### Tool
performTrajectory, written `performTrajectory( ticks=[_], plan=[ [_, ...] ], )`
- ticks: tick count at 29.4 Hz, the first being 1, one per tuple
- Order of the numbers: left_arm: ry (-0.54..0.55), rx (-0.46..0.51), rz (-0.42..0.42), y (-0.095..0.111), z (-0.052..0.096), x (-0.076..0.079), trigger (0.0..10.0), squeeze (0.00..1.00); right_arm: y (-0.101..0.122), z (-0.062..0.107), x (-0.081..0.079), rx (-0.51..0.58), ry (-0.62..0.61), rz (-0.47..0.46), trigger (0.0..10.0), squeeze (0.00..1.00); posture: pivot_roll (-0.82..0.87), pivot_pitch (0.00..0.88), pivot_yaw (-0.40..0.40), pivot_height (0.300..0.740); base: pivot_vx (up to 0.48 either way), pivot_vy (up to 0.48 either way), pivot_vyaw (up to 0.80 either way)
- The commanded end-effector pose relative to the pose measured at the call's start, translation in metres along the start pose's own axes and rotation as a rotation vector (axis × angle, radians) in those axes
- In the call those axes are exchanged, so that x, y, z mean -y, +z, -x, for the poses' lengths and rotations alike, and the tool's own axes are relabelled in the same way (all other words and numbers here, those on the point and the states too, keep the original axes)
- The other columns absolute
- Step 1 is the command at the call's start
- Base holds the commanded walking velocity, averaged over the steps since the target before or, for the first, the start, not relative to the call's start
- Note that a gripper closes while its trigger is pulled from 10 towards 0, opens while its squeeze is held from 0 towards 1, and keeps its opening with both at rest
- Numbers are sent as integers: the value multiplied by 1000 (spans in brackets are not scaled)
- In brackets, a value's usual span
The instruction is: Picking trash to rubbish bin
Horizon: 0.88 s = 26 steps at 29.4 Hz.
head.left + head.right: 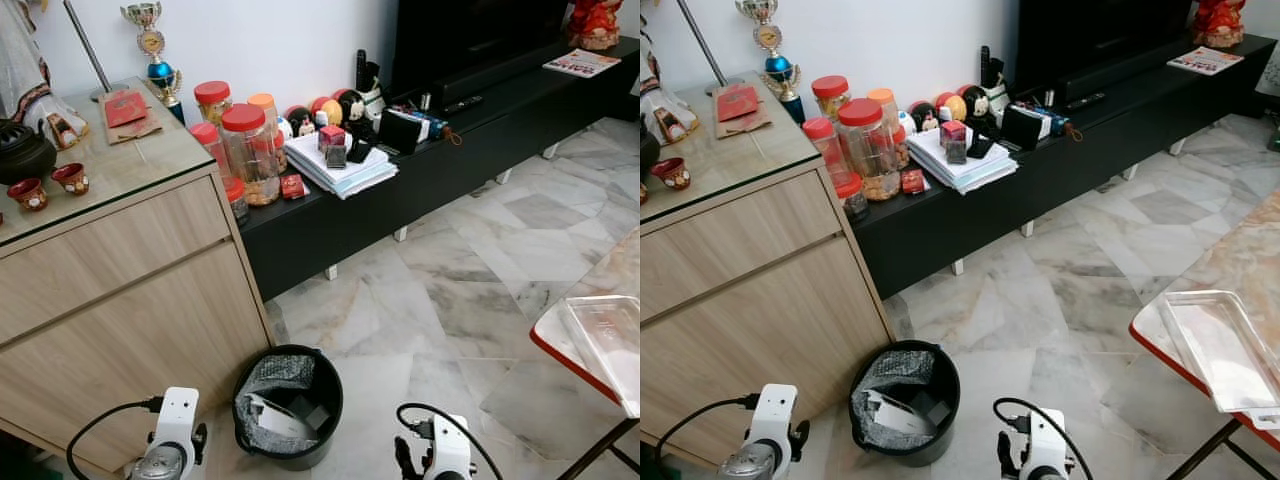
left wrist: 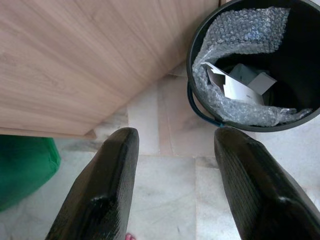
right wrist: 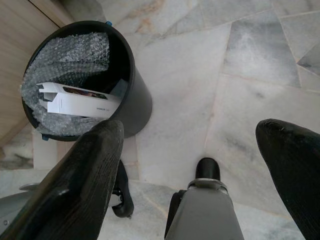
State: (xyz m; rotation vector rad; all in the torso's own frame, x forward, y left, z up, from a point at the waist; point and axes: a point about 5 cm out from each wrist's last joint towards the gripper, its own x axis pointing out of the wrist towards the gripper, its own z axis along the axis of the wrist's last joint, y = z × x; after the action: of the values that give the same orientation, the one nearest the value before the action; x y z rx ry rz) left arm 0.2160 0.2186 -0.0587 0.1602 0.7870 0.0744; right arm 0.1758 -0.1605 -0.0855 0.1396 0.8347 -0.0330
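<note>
Trash, a white box [image 3: 75, 102] and bubble wrap [image 2: 235, 35], lies inside the black rubbish bin [image 1: 325, 400] on the marble floor [image 1: 450, 300] beside the wooden cabinet [image 1: 120, 300]. Left gripper [image 2: 175, 165] and right gripper [image 3: 195, 150] hang low either side of the bin, fingers spread, holding nothing.

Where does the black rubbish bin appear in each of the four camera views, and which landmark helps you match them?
Left eye view: rubbish bin bottom centre.
Right eye view: bottom, left of centre.
Left wrist view: upper right corner.
Right wrist view: upper left.
Shared landmark: the wooden cabinet beside it; bubble wrap lines the bin.
</note>
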Motion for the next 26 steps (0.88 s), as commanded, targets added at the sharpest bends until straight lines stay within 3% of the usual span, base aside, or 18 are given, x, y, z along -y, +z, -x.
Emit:
performTrajectory(
  ticks=[1, 26],
  plan=[
    [12, -20, -3, -5, 1, -6, 10000, 0, 2, -1, -2, 9, 5, 0, 10000, 0, -99, 0, 101, 740, 0, 0, 0],
    [26, -18, 33, -8, 2, -5, 10000, 0, 11, -2, 3, 42, 1, 15, 10000, 0, -88, 0, 69, 740, -291, 0, 0]
  ],
)
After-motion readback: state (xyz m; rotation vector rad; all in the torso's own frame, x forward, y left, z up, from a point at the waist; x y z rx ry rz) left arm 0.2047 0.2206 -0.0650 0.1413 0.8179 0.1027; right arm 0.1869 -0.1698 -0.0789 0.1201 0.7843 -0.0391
